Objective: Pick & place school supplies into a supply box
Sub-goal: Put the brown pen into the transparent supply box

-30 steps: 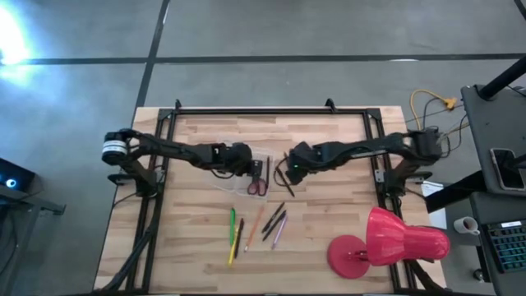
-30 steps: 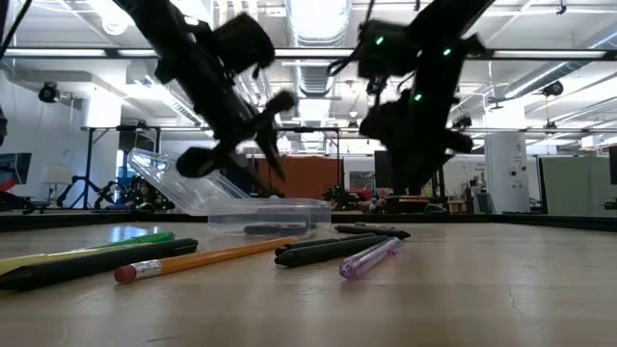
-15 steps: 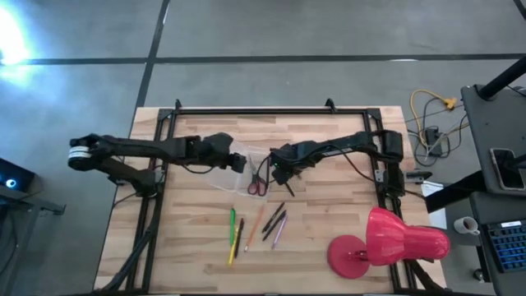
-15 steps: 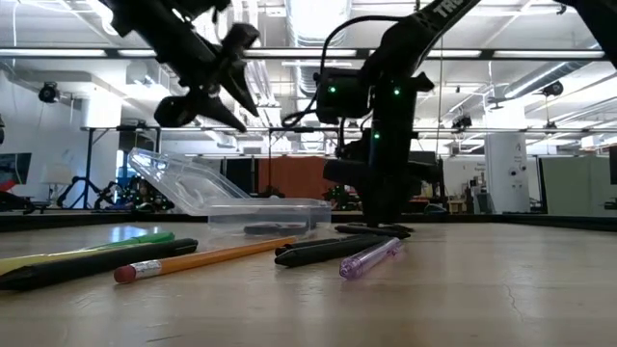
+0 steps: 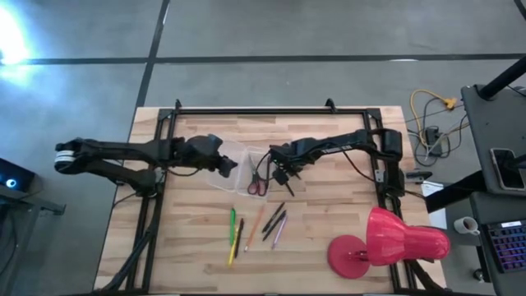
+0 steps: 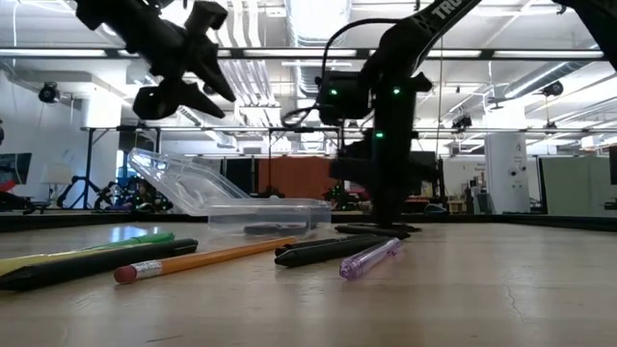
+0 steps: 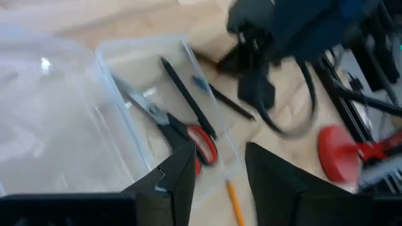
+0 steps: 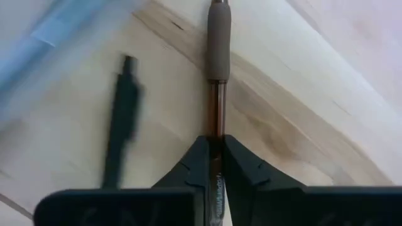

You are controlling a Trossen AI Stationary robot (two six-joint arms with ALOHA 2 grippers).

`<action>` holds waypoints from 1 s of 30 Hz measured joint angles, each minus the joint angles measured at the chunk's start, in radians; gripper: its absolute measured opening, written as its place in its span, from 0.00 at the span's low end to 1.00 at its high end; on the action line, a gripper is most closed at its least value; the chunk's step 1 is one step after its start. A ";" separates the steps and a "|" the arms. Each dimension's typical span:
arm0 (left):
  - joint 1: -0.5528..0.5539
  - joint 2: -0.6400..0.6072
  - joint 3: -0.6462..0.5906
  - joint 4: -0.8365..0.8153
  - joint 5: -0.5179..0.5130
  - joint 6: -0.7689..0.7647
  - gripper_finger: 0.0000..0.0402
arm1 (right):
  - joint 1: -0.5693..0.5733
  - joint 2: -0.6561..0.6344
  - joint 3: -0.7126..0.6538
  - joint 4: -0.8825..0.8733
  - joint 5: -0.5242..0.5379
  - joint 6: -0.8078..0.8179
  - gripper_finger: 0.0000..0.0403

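Observation:
The clear supply box [image 5: 238,153] lies mid-table, its open lid slanting up at the left in the low view [image 6: 193,188]. It holds red-handled scissors [image 7: 188,135] and a black pen [image 7: 185,94]. My left gripper [image 7: 217,169] hangs open above the box's left part, well above it [image 6: 178,72]. My right gripper [image 8: 213,157] is down at the table just right of the box [image 5: 279,173], shut on a brown pen [image 8: 218,37]. A second black pen [image 8: 122,125] lies beside it on the wood. My right gripper pinches the brown pen's thin coppery barrel [image 8: 215,119], just behind its rubber grip sleeve, between its two fingertips. The fingers point down from above and stand across the pen. The pen lies flat on the table, running away from the fingers.
Several loose pens and pencils [image 5: 267,224] lie nearer the front edge, among them a green pen [image 5: 232,220] and an orange pencil [image 6: 207,258]. A big red lamp [image 5: 386,242] stands at the near right. Black frame rails [image 5: 271,109] border the table.
My left gripper has drawn back toward the table's left edge and risen above the box. My right gripper has moved a little toward the box and come down to the table at the brown pen.

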 joint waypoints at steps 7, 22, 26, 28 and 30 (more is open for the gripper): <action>-0.110 -0.039 -0.015 -0.025 0.021 -0.171 0.31 | 0.017 -0.262 -0.063 -0.111 0.049 0.113 0.04; -0.621 0.033 -0.015 -0.017 -0.368 -0.776 0.31 | 0.012 -0.427 -0.278 0.591 -0.203 0.341 0.11; -0.717 0.092 -0.016 -0.016 -0.443 -0.894 0.31 | 0.016 -0.333 -0.245 0.692 -0.256 0.303 0.12; -0.735 0.131 -0.016 -0.016 -0.442 -0.932 0.31 | 0.026 -0.272 -0.206 0.723 -0.288 0.301 0.12; -0.741 0.170 -0.012 -0.009 -0.430 -0.952 0.31 | 0.039 -0.205 -0.169 0.714 -0.309 0.305 0.11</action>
